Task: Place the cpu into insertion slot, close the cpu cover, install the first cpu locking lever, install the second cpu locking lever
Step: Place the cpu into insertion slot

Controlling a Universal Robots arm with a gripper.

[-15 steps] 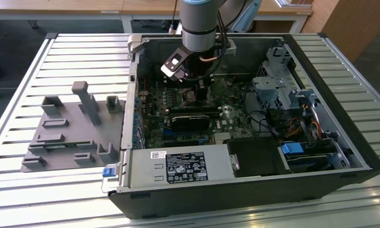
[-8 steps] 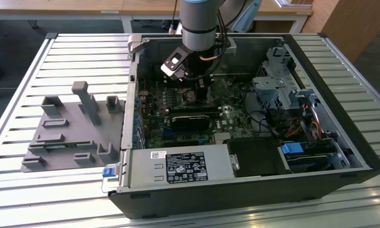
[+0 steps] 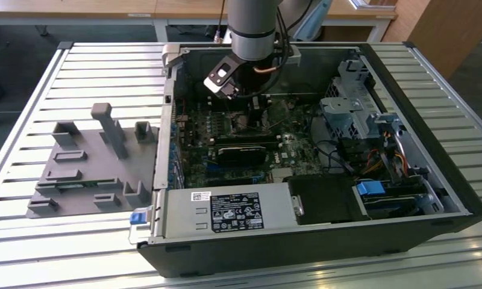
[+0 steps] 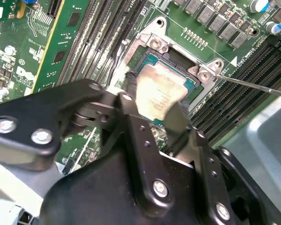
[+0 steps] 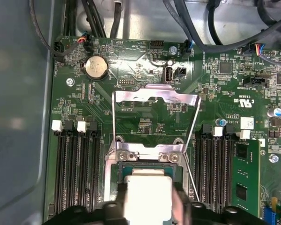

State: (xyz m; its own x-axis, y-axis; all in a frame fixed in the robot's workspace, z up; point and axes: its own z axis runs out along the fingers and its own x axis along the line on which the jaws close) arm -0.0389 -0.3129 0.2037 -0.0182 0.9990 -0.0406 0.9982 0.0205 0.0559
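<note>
The arm (image 3: pixel 255 27) is lowered steeply from above into an open computer case (image 3: pixel 305 253), with its wrist turned down over the green circuit board (image 5: pixel 145 70); the jaws are still open around the cpu (image 4: pixel 159 91), one black finger (image 4: pixel 129 105) beside one edge and the other beside the opposite edge. The cpu lies flat between the jaws, directly over the insertion slot (image 5: pixel 131 169); whether it is fully seated cannot be told. The cpu cover (image 5: pixel 154 93) is swung open and stands raised just beyond the jaws; a thin lever rod (image 4: pixel 253 85) is lifted clear to one side of them. Long black memory slots (image 5: pixel 77 173) are ranged on both sides of the jaws. The case is laid on its side on a slatted metal worktop (image 3: pixel 64 253); a grey fixture (image 3: pixel 80 162) with upright holders is set well apart from the jaws, towards the exterior view's left; wooden tables (image 3: pixel 104 9) are seen behind the worktop.
</note>
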